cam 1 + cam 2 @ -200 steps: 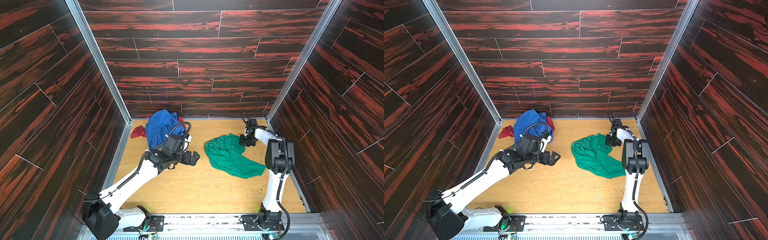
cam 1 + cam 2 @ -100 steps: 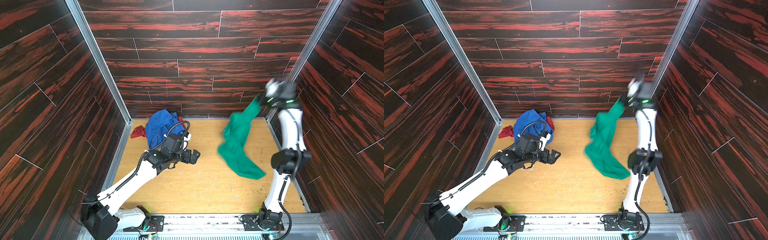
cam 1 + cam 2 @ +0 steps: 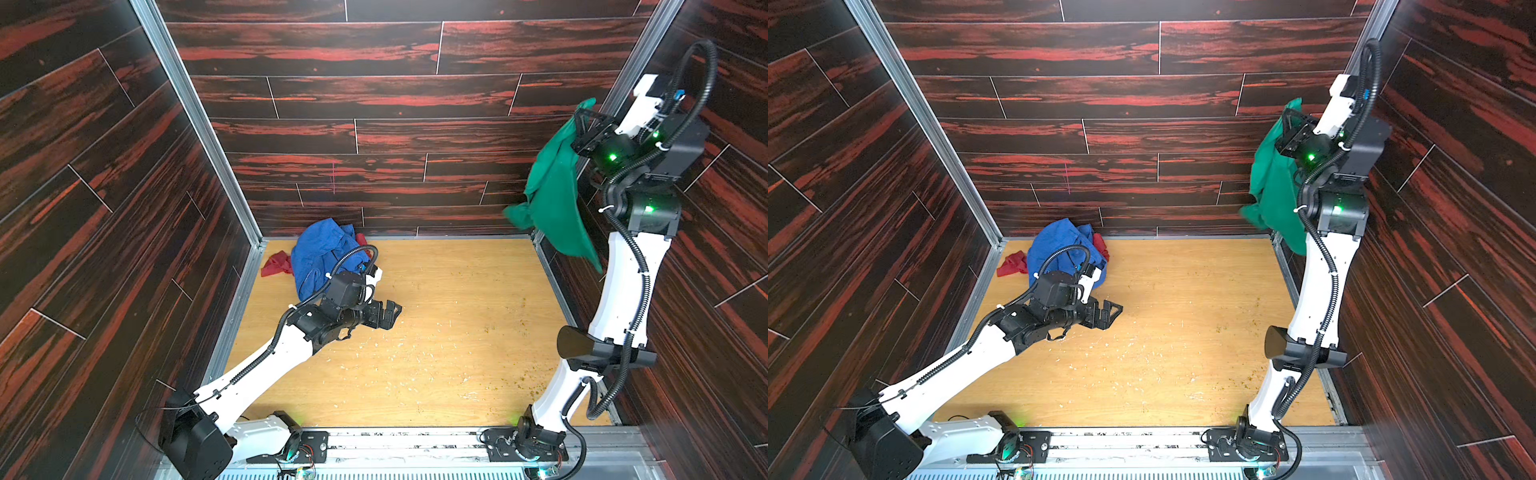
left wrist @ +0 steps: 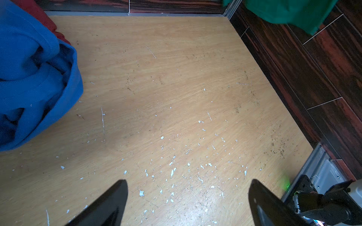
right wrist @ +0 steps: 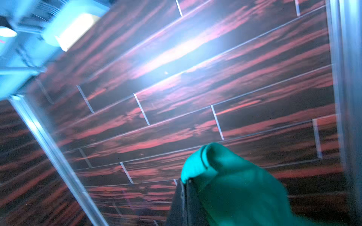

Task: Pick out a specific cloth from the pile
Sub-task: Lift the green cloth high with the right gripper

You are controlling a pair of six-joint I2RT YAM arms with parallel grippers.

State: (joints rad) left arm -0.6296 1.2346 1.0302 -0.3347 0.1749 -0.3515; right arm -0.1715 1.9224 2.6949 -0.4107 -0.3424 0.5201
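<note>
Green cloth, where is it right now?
In both top views the green cloth hangs at the far right corner, pinched by the raised right gripper, away from the blue pile.

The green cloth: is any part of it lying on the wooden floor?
No, the green cloth hangs in the air from the shut right gripper, clear of the floor.

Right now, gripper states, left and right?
Left gripper: open, empty.
Right gripper: shut on the green cloth, which hangs in the air.
</note>
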